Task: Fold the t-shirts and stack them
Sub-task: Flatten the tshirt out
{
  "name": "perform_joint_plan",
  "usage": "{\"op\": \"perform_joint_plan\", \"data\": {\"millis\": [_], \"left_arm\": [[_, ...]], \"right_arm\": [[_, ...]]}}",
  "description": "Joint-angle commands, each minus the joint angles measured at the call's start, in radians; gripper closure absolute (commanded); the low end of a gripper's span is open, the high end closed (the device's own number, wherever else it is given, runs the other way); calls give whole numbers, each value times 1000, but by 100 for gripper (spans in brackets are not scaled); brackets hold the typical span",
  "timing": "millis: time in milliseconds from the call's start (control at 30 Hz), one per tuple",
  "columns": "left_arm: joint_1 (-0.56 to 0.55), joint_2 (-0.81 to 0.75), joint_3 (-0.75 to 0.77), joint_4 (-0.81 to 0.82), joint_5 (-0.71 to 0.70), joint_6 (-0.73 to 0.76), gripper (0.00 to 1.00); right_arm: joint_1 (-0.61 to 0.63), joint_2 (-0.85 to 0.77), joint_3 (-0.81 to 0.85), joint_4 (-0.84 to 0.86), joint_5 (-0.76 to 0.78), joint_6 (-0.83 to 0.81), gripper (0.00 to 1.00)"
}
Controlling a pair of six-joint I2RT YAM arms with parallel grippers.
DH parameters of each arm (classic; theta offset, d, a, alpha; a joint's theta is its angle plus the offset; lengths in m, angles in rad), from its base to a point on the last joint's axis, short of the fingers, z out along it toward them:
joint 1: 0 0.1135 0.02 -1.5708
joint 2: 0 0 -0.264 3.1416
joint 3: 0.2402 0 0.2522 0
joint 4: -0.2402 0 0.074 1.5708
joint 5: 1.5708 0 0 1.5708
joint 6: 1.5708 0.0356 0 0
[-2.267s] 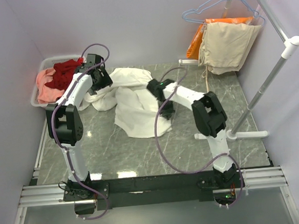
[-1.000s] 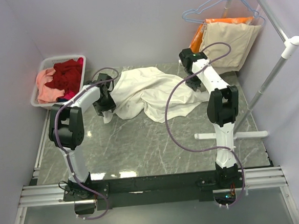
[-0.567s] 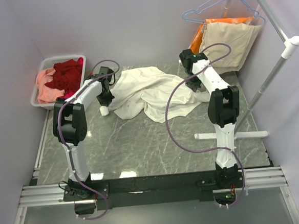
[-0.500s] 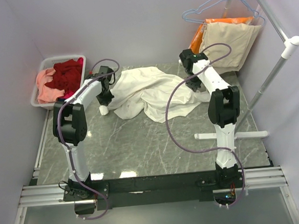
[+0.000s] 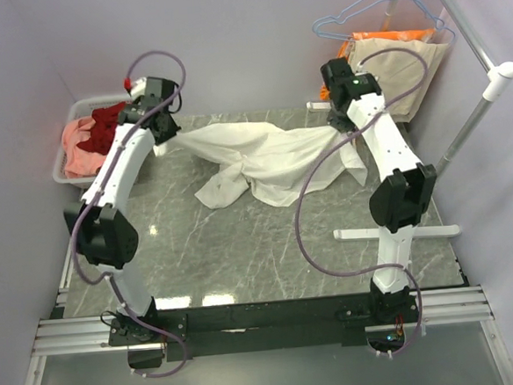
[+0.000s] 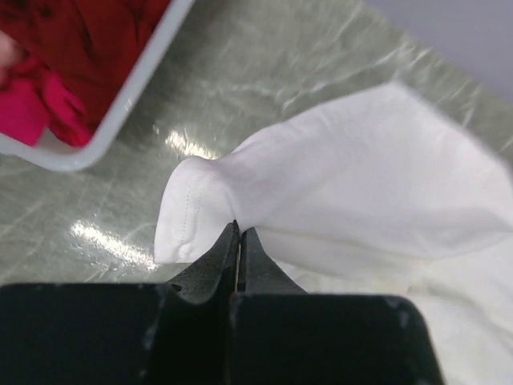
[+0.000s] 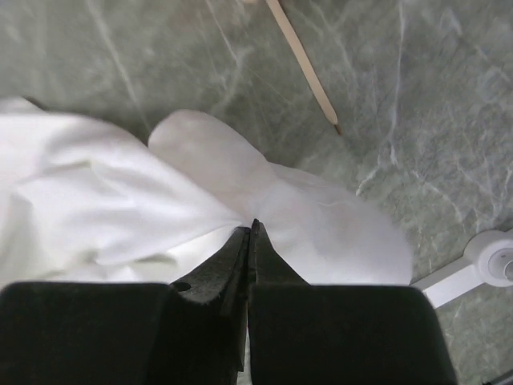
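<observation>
Pinch of both jaws on white t-shirt, clear only in wrist views

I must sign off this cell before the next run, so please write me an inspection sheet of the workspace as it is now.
Surface: green marbled table, glossy, some glare.
Job's things: white t-shirt stretched between both grippers, middle sagging on the table; dark red tee and pink tee in the white basket.
Clutter: beige cloth and orange cloth hanging on the rack.
Grippers: left gripper and right gripper both shut on the white t-shirt.
Cables: purple cables looped along each arm.
Surroundings: lilac walls, white rack, blue hanger.
</observation>
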Motion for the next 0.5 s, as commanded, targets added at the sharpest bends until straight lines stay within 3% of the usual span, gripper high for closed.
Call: {"op": "perform_joint_plan", "data": {"millis": [0,233,367,467], "left_arm": [[-4,-89,114,-36,-95,33,99],[4,-235,199,26,-211,123,99],[5,-319,243,49,-261,141,99],[5,-439,158,137,-259,155,99]], "right_arm": [[-2,-112,120,-40,93,-14,100],[-5,-201,251,-25,162,-69,100],[-7,-305,229,22,201,-82,100],[-7,-408,132,105,228,-101,100]]}}
